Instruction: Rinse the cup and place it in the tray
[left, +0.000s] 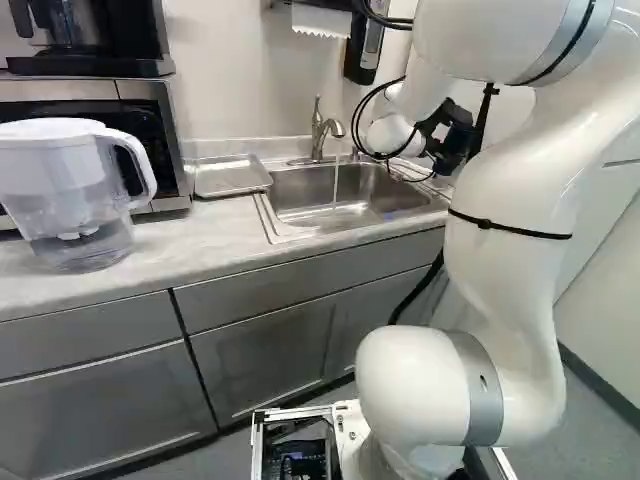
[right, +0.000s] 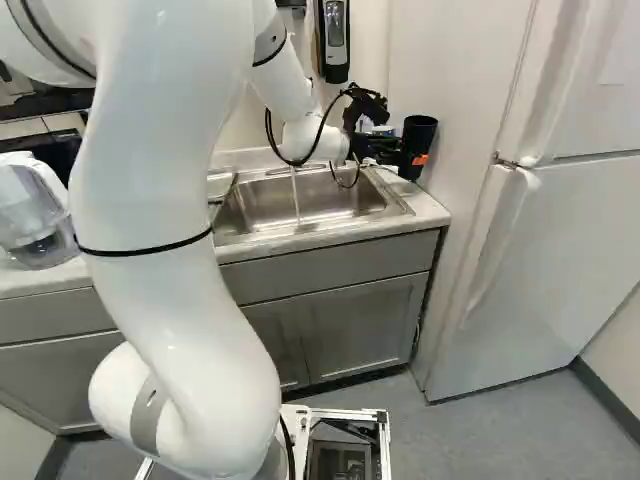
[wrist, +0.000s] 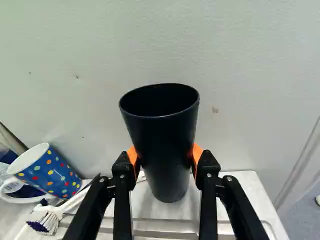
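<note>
In the right base view my gripper (right: 388, 150) reaches over the sink's right end, its fingers against the black cup (right: 418, 146). The wrist view shows the gripper (wrist: 164, 162) shut on the black cup (wrist: 162, 135); an orange pad presses each side, and the cup stands upright, mouth up. Whether its base touches the counter, I cannot tell. A metal tray (left: 232, 176) lies on the counter left of the sink (left: 345, 212) in the left base view. Water (left: 335, 182) runs from the faucet (left: 322, 130) into the basin.
A dotted mug (wrist: 50, 172) and a dish brush (wrist: 50, 215) lie beside the gripper's fingers. On the counter, a water pitcher (left: 75, 190) stands before a microwave (left: 150, 130). A wall rises right behind the cup; a fridge (right: 560, 230) stands right of the sink.
</note>
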